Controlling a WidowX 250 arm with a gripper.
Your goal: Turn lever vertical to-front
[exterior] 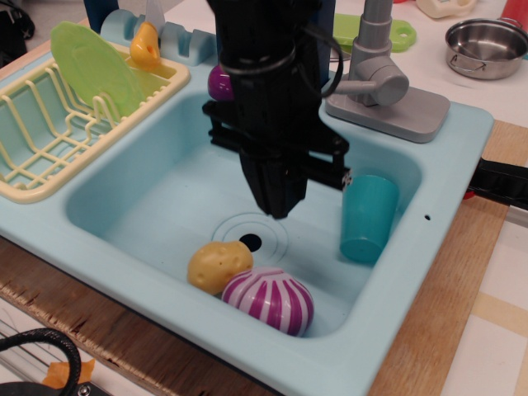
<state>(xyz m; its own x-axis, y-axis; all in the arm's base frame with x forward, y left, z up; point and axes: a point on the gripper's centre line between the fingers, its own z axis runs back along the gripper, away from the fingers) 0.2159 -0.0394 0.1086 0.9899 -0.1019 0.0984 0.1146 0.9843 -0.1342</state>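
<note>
The lever (376, 28) is a slim grey rod lying about level, pointing left. It joins a stubby grey cylinder (383, 83) on a flat grey plate (394, 113) at the sink's back right rim. My black gripper (279, 206) hangs over the middle of the light-blue sink (165, 216), fingers pointing down and drawn together to a point, holding nothing. It is apart from the lever, to its left and nearer the front.
In the sink lie a teal cup (368, 219), a yellow potato (219, 266) and a purple-white onion (270, 300). A purple eggplant (217, 82) shows behind my arm. A yellow dish rack (45, 132) with a green plate (89, 68) stands left. A steel pot (487, 46) is at back right.
</note>
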